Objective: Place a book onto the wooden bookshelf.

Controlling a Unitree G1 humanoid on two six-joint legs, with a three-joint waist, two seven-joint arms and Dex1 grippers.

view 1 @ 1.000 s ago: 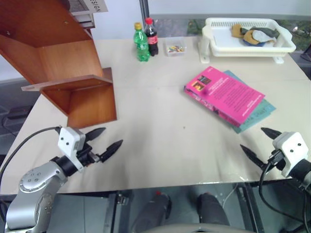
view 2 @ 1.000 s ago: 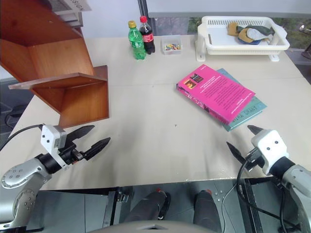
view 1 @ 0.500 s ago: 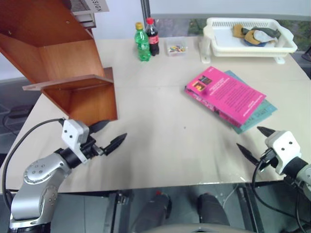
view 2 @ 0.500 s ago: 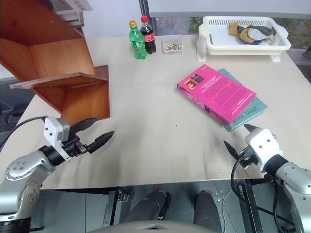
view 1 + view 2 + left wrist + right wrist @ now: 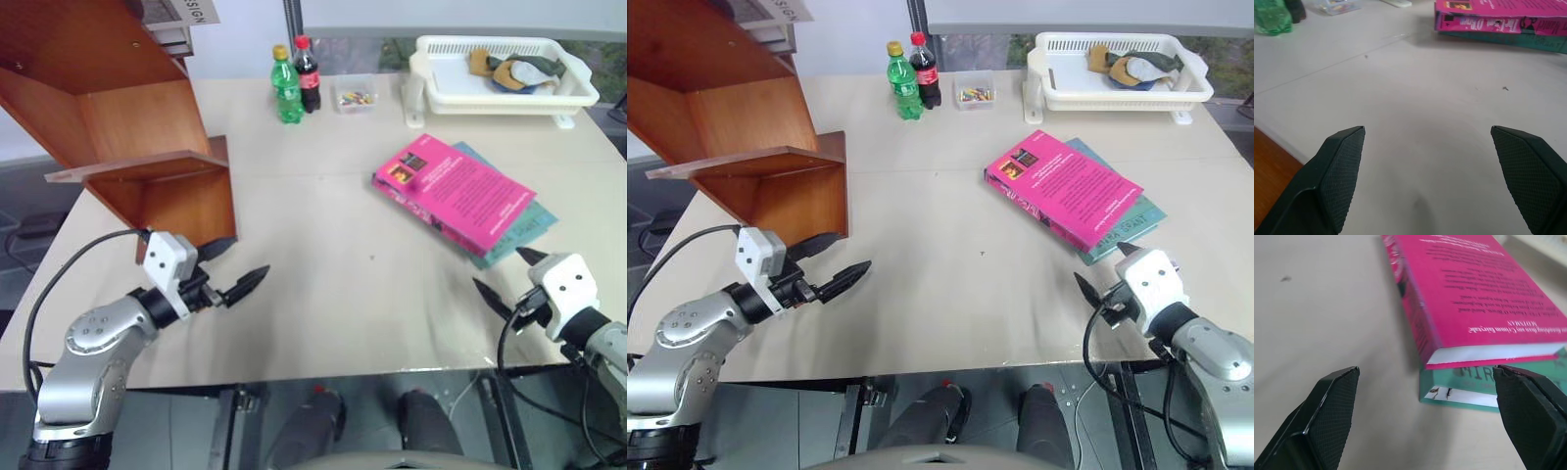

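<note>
Now both my arms have crept inward over the last second: my left gripper [image 5: 238, 266] has slid nearer the base of the reddish-brown polished wooden bookshelf [image 5: 147, 147], and my right gripper [image 5: 503, 277] has edged closer to the near corner of the thick bright pink paperback book [image 5: 453, 190]. Both pairs of fingers stand wide apart, holding nothing. The pink book has not moved; it lies flat on a thinner teal-green book [image 5: 519, 230], right of centre and well apart from the shelf. I judge the grasp is not yet begun. The pale beige tabletop [image 5: 323, 245] carries, at its far edge, a green bottle [image 5: 285, 86], a dark cola bottle [image 5: 307, 74] and a white plastic basket [image 5: 500, 73].
</note>
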